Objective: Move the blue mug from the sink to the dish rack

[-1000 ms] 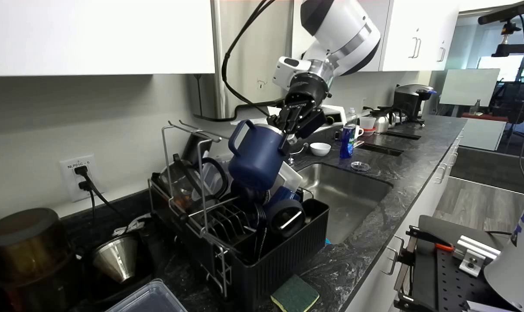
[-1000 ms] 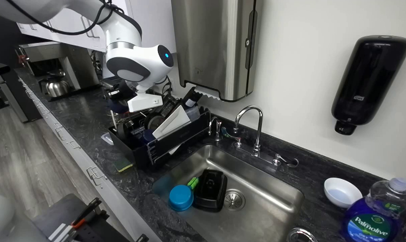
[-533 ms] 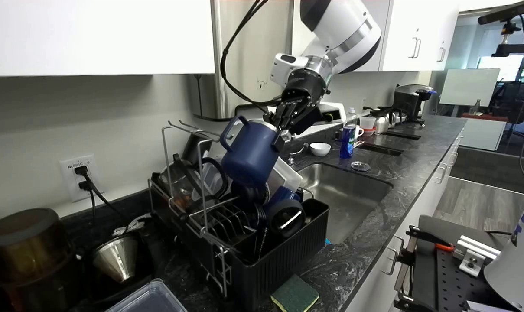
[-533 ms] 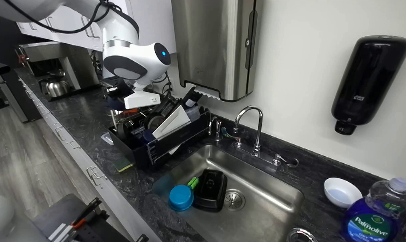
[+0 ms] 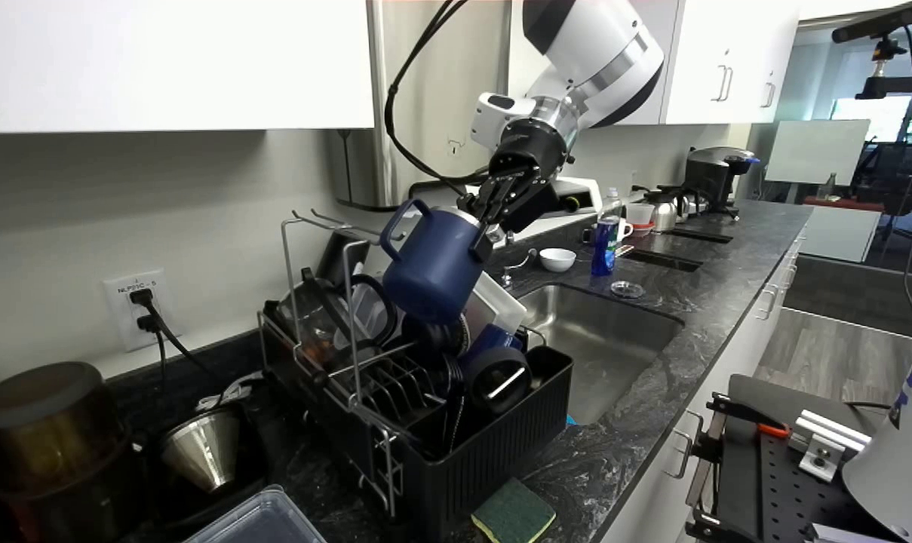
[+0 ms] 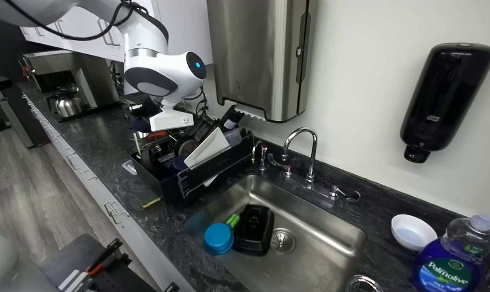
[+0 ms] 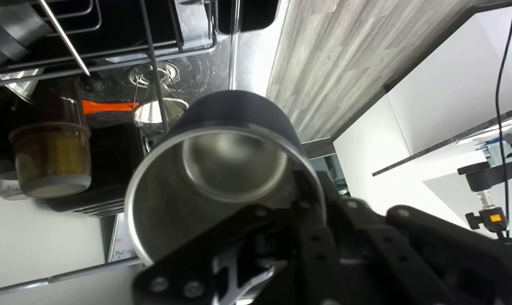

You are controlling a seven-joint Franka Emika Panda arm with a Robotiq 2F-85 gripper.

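"What does the gripper (image 7: pixel 315 182) hold?"

"The navy-blue mug (image 5: pixel 437 264): it pinches the wall, one finger inside the steel-lined mouth and one outside, as the wrist view shows"

"And where is that mug?"

"Above the dish rack (image 5: pixel 493 445), tilted, mouth toward the gripper, handle on the opposite side. Whether its base touches the dishes (image 5: pixel 429 338) beneath, I can't tell"

"What lies in the sink (image 6: pixel 322 255)?"

"In an exterior view, a black container (image 6: pixel 253 229) between the rack-side edge and the drain (image 6: pixel 283 241), with a bright-blue round container (image 6: pixel 218 238) just beside it"

"And on the countertop (image 6: pixel 192 259)?"

"A green-and-yellow sponge (image 5: pixel 514 511) between the rack and the front edge; a white bowl (image 6: pixel 413 232) and a Palmolive bottle (image 6: pixel 447 263) past the sink's wall-side corner, well apart from the rack"
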